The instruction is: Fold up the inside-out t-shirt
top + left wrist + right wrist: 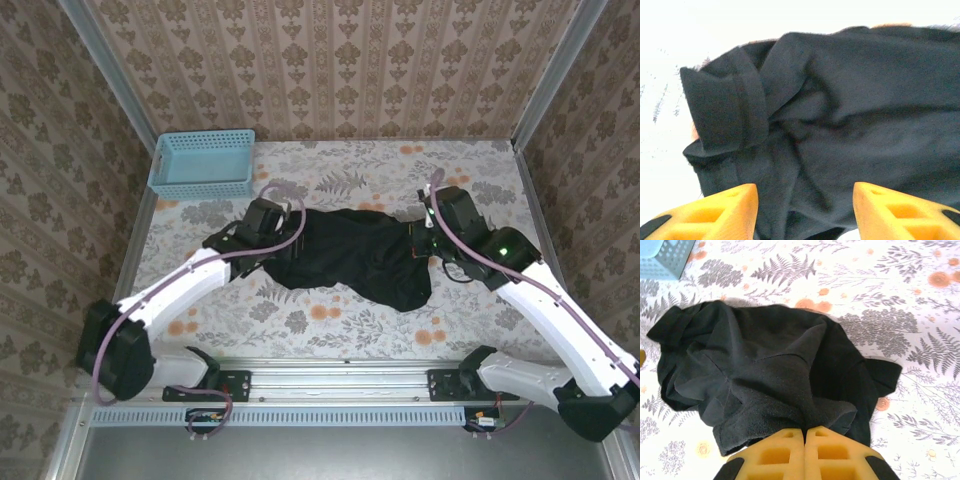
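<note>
Right end effector (805,431) pinches black t-shirt (350,255) lying lengthwise left-to-right.

left wrist view: the inside-out t-shirt (865,100) runs off the right and bottom edges, and the left pincer (804,195) is chopped by the bottom edge. the tabletop (660,100) there is blown out white, pattern barely readable. right wrist view: the right pincer (805,432) is cut by the bottom edge too, and the basket (660,257) is clipped at the far left corner. from the top, both pincers' tips get lost against the black cloth.
</note>
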Motion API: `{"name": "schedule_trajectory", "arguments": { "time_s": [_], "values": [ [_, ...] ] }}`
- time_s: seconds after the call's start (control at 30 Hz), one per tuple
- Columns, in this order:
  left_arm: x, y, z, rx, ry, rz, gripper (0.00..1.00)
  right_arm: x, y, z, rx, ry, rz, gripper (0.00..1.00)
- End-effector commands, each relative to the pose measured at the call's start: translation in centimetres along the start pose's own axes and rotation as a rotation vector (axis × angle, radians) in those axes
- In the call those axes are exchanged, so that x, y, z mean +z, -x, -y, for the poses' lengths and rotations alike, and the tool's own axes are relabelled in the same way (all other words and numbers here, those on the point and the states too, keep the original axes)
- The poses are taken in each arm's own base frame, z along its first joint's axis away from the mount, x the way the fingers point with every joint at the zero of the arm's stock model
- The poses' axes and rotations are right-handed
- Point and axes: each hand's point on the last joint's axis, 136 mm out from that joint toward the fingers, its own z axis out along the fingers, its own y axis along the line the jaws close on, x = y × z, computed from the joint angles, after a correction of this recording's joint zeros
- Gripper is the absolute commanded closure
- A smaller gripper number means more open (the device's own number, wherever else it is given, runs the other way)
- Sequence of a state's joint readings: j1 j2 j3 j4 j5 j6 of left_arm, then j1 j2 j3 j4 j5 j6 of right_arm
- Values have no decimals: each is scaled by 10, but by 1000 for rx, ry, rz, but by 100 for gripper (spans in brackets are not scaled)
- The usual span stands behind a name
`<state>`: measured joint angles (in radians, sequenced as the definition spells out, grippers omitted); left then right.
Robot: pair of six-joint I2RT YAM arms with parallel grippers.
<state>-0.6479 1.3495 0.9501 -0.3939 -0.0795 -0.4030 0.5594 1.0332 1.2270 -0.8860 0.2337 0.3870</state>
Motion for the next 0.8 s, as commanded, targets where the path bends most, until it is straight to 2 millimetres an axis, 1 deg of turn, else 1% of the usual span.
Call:
{"name": "schedule_trajectory", "arguments": {
  "time_s": [0.0, 0.1, 0.17, 0.23, 0.37, 0.4, 0.5, 0.6, 0.63, 0.7, 0.77],
  "values": [
    [17, -18, -18, 23, 126, -129, 45, -2, 0, 9, 31, -25, 36, 100],
    [32, -19, -34, 27, 237, -159, 42, -1, 0, 9, 34, -21, 41, 100],
    [45, -16, -41, 38, 294, -165, 33, -1, 0, 9, 36, -24, 42, 100],
    [59, -14, -42, 40, 325, -185, 28, -2, 0, 12, 47, -33, 49, 100],
    [74, -10, -58, 46, 456, -210, 29, -3, -3, 15, 76, -34, 61, 100],
    [76, -8, -62, 49, 484, -210, 31, -3, -3, 17, 80, -42, 57, 100],
    [81, -5, -80, 43, 550, -221, 43, -4, -5, 30, 93, -98, 50, 100],
    [80, -5, -95, 22, 556, -241, 54, -15, -5, 60, 149, -223, 79, 100],
    [79, -4, -99, 13, 552, -239, 59, -20, -5, 70, 172, -247, 98, 100],
    [73, -2, -106, -3, 555, -226, 68, -28, -6, 84, 217, -272, 125, 100],
    [69, 1, -114, -32, 545, -217, 74, -32, -5, 88, 238, -258, 143, 100]
  ]
}}
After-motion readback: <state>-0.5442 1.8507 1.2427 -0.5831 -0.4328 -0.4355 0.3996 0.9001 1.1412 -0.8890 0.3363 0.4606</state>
